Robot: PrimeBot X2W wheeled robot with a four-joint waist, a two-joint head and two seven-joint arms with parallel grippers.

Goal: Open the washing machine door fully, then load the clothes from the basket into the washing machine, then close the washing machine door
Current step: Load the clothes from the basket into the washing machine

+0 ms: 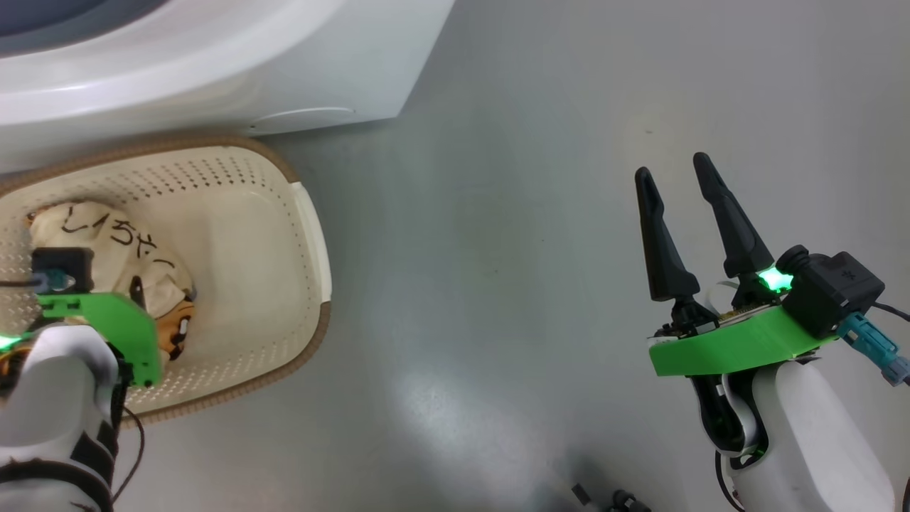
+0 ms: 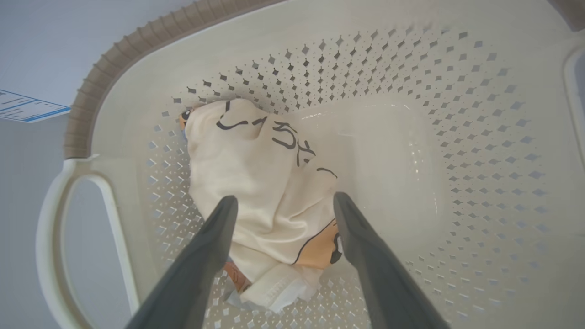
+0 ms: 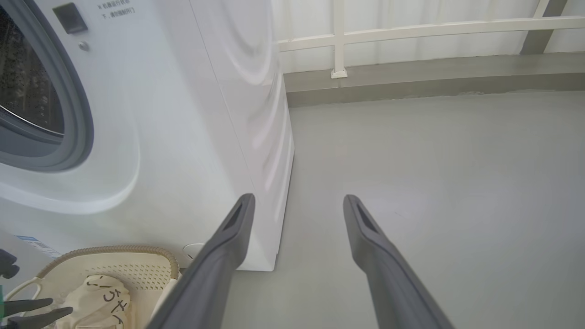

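Note:
The cream basket [image 1: 306, 235] stands on the floor against the white washing machine [image 1: 213, 71]. One of the clothes, a cream garment [image 2: 256, 183] with black lettering and an orange print, lies bunched in the basket's left half. My left gripper [image 2: 284, 199] hangs open just above it, a finger on either side of its lower part. My right gripper [image 1: 672, 166] is open and holds nothing, out over bare floor to the right. In the right wrist view the drum opening [image 3: 27, 91] stands uncovered inside its grey gasket [image 3: 77, 114]. The washing machine door is out of view.
The basket's right half [image 2: 411, 160] holds nothing. A blue label [image 2: 27, 107] sits low on the machine's front. Grey floor [image 1: 498, 284] stretches to the right of the machine, up to a low step and white railing [image 3: 411, 32].

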